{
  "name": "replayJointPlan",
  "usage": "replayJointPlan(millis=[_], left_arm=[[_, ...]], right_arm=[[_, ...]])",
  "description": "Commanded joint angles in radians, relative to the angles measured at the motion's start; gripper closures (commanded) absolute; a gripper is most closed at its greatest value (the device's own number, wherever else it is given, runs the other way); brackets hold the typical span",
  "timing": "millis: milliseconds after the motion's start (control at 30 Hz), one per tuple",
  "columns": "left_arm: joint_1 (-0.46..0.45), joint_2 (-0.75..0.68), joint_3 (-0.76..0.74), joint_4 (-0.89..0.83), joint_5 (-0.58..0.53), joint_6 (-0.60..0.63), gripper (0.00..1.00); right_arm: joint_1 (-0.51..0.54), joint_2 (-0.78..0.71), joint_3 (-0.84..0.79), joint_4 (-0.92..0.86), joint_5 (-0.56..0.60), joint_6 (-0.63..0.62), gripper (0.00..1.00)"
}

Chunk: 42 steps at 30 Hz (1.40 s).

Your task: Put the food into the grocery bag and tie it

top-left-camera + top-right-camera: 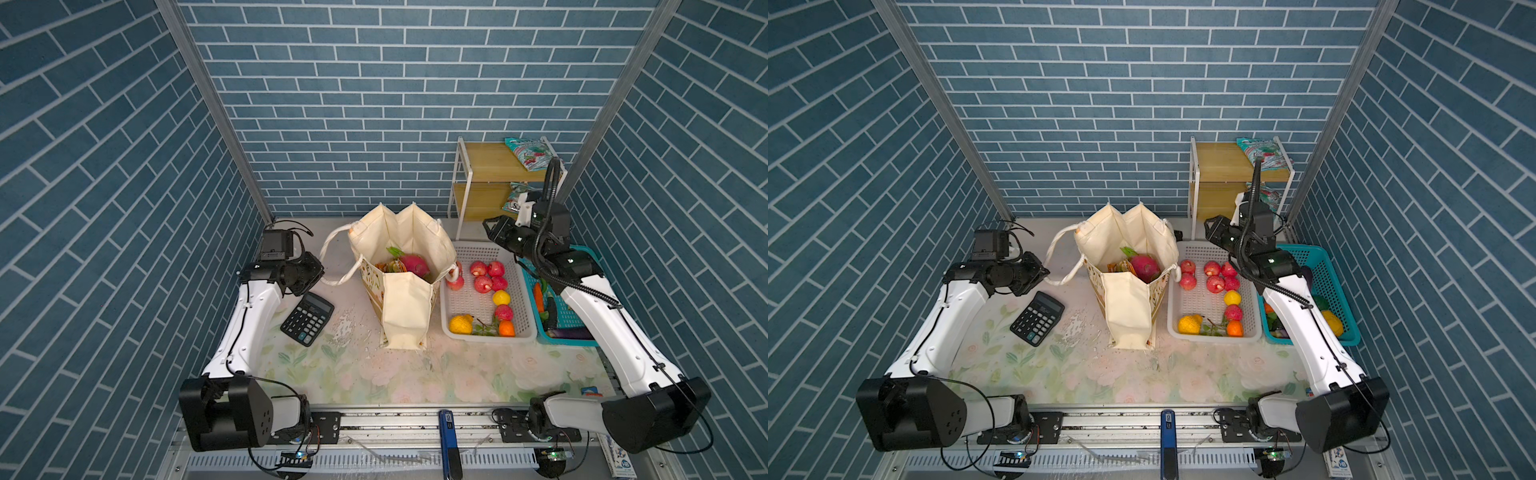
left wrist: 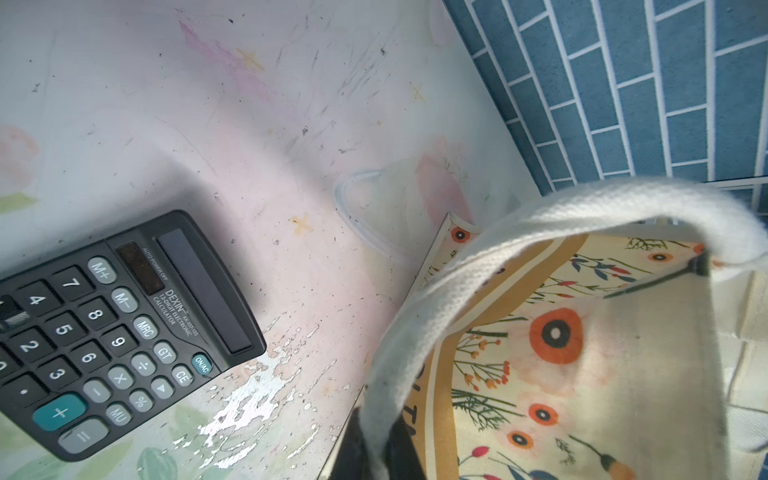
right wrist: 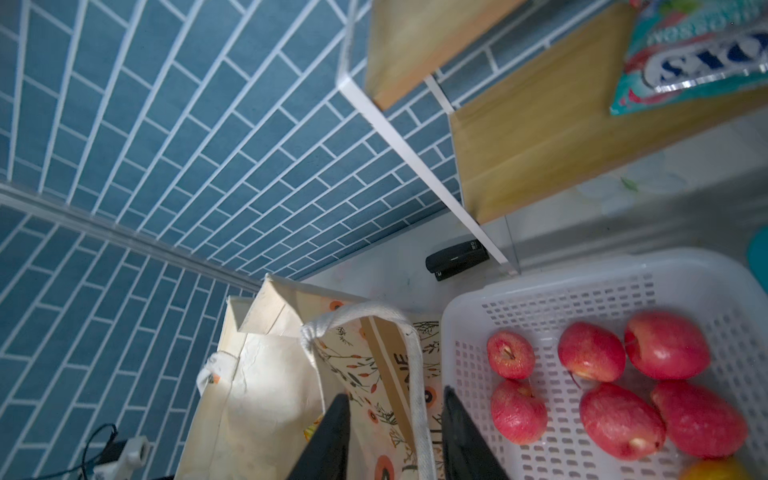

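Note:
The cream grocery bag stands open mid-table, with a magenta dragon fruit and orange-yellow packets inside. My left gripper is shut on the bag's left rope handle, which runs between its black jaws. My right gripper hangs high over the back corner of the white basket. In the right wrist view its jaws stand apart, with the right rope handle passing between them. Red, yellow and orange fruits lie in the white basket. Green snack packets lie on the shelf.
A black calculator lies left of the bag, close under my left arm. The white basket touches the bag's right side, and a teal basket of vegetables sits beyond it. A wooden shelf stands back right, a black stapler at its foot.

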Motion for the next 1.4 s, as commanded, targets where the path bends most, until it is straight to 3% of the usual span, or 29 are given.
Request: replayJointPlan(millis=[0, 100, 400, 767, 1367], left_arm=[[-0.001, 0.016, 0.038, -0.038, -0.032, -0.005, 1.00], [-0.001, 0.025, 0.051, -0.047, -0.036, -0.011, 1.00], [0.000, 0.045, 0.085, -0.078, -0.066, -0.041, 1.00], [0.021, 0.071, 0.130, -0.090, -0.084, -0.054, 1.00], [0.021, 0.072, 0.139, -0.087, -0.069, -0.052, 1.00]], right_arm=[[0.002, -0.012, -0.128, 0.071, 0.033, 0.291, 0.64], [0.002, -0.010, -0.222, 0.139, -0.003, 0.404, 0.63], [-0.003, 0.089, -0.325, 0.332, -0.159, 0.524, 0.57], [0.001, 0.293, -0.228, 0.414, -0.349, 0.554, 0.54], [0.002, 0.354, -0.214, 0.429, -0.486, 0.599, 0.50]])
